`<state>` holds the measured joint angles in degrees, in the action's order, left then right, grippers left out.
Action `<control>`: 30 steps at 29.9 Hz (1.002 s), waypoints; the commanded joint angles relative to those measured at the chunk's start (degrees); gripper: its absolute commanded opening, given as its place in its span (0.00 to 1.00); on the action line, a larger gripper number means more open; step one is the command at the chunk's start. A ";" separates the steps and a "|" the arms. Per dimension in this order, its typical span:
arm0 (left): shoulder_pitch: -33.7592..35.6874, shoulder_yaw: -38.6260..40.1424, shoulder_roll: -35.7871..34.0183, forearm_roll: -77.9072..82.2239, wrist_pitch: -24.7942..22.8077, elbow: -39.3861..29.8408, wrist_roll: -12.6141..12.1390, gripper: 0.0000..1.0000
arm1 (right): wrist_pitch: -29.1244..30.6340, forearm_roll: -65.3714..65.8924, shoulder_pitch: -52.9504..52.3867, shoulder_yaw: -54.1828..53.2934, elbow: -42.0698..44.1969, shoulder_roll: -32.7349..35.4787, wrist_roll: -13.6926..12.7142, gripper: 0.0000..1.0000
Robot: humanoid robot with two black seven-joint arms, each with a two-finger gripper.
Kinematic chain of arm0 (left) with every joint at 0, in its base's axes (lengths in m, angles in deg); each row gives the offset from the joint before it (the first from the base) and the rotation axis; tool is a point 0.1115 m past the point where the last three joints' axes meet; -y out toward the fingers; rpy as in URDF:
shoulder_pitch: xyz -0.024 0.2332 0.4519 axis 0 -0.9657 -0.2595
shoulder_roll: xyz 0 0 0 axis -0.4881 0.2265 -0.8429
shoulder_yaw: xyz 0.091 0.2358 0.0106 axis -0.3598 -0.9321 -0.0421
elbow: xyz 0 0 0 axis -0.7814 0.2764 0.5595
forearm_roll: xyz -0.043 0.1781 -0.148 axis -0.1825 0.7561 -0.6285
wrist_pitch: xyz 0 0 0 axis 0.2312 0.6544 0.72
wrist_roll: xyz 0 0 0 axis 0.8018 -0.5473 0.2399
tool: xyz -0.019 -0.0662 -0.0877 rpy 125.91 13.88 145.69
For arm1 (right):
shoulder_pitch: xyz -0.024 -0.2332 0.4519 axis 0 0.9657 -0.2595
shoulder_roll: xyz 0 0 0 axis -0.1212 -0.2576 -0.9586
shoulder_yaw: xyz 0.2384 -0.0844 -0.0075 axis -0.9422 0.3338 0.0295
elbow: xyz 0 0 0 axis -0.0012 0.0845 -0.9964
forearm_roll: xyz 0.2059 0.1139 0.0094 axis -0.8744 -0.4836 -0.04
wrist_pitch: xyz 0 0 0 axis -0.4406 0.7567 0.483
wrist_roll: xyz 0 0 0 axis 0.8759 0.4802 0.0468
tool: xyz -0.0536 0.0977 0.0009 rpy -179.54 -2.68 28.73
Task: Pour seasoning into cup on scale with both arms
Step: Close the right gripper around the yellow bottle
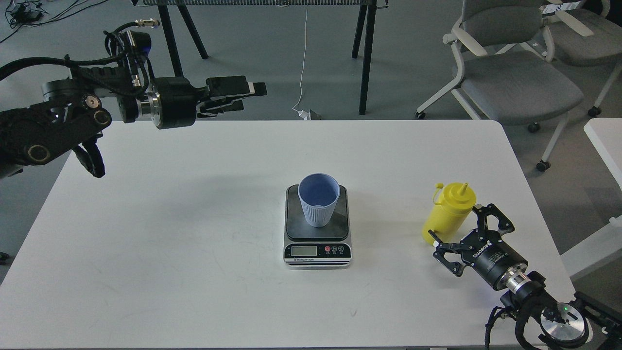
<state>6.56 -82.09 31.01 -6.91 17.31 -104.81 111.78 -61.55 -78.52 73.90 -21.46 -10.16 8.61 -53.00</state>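
A light-blue ribbed cup stands upright on the dark plate of the scale at the table's middle. The yellow seasoning bottle stands upright at the right, its tethered cap hanging off to the left. My right gripper is open, its fingers on either side of the bottle's lower part, not closed on it. My left gripper is raised over the table's far left edge and points right; its flat fingers are spread wide apart with nothing between them.
The white table bears only the scale and the bottle. Grey office chairs stand beyond the far right corner. Black rack legs and a white cable lie beyond the far edge. Another white surface is at the right.
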 commanded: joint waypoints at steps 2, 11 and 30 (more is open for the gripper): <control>-0.71 0.00 0.01 0.00 0.00 -0.06 0.00 0.99 | 0.00 -0.03 -0.35 -0.08 0.93 -0.32 0.07 0.94; -1.24 0.00 0.01 0.00 0.00 -0.06 0.00 0.99 | 0.00 -0.03 -0.53 -0.17 0.93 -0.50 0.25 0.71; -1.42 0.00 -0.16 0.08 0.00 -0.06 0.00 0.99 | 0.00 0.76 -0.62 -0.25 1.37 -0.58 0.25 0.10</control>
<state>5.16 -82.09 30.90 -6.82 17.31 -104.81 111.78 -61.55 -77.91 73.30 -21.69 -8.75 8.02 -52.76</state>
